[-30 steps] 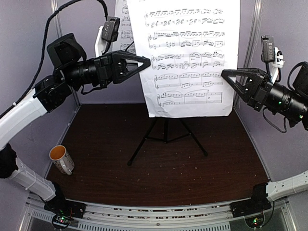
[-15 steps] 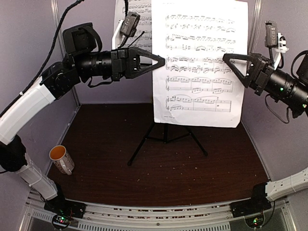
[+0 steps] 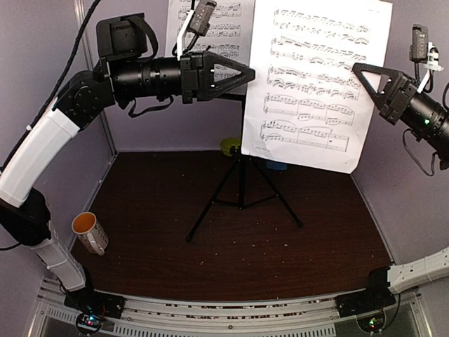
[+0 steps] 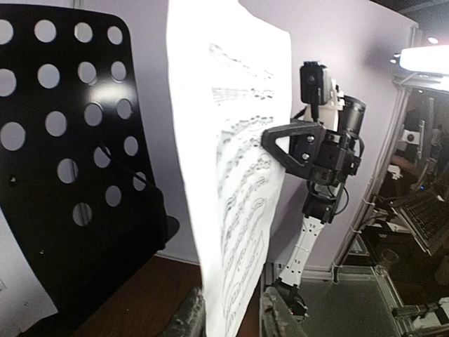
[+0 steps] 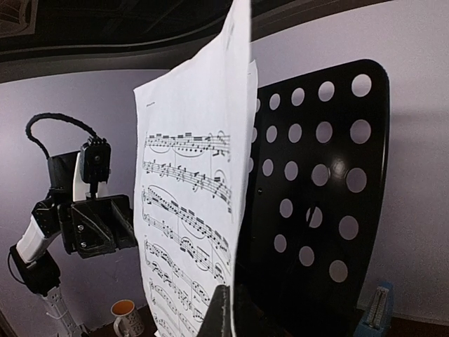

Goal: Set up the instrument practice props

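Robotics lab test cell: lilac partition walls [image 3: 147, 133] enclose a dark wooden table [image 3: 231, 246], aluminium rail [image 3: 231, 309] along bottom edge, keyboard [image 4: 428, 217] at right beyond enclosure.

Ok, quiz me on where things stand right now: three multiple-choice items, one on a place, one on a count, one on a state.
1. Where on the table is the mug?
A. near-left corner
B. under the tripod
C. far-right corner

2. How many music sheets show?
A. one
B. three
C. two

3. The right end effector is:
A. open, clear of everything
B. shut on a sheet's edge
C. shut on the stand

Key:
1 A, as the top view has the mug at the table's near-left.
2 C, as there is the held sheet and a second sheet behind it to the left.
3 B, as the right wrist view shows its fingers pressed together on the held sheet's edge.
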